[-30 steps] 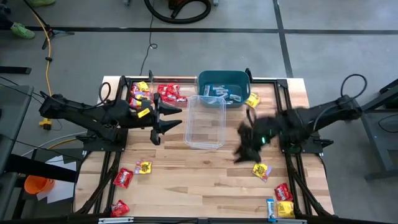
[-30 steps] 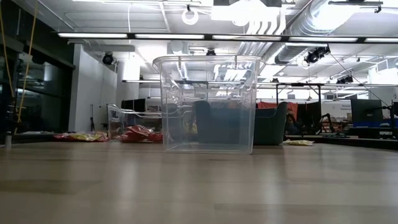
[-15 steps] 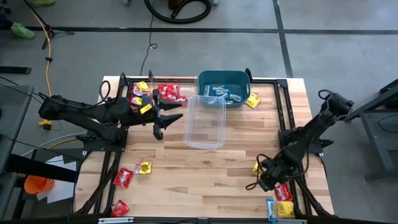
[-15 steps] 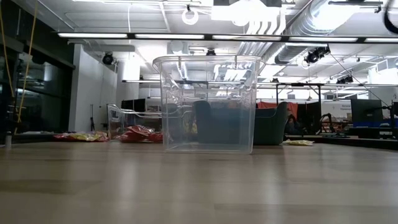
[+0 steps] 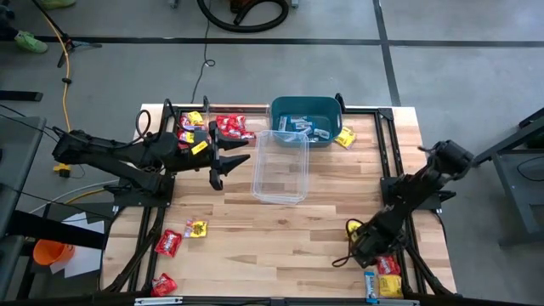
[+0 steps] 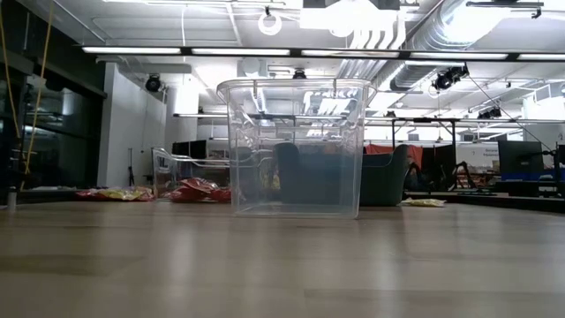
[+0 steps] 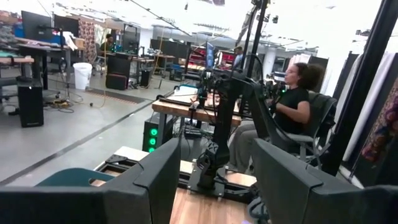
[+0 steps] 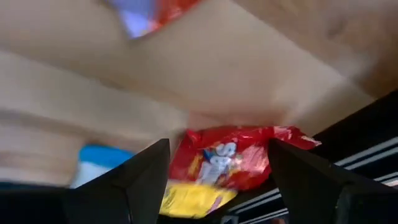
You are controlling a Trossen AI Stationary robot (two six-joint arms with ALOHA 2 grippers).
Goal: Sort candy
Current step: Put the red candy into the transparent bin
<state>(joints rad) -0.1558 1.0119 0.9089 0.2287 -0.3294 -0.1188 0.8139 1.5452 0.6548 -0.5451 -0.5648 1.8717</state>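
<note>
**Right gripper low over candy at the near right corner**

The right gripper is down at the near right corner of the wooden surface, jaws spread wide and holding nothing. In its wrist view a red packet lies between the two dark fingers, with a yellow packet and a light blue one just beside it. The red wrapper carries pale printing too blurred to read.

The left gripper hovers left of the clear tub, jaws apart and empty.

More candy lies heaped at the far left. Light blue packets sit in the teal bin, and one yellow packet lies beside it. Red and yellow packets lie near the front left, with another red one at that corner.

No brand name is legible anywhere.
</note>
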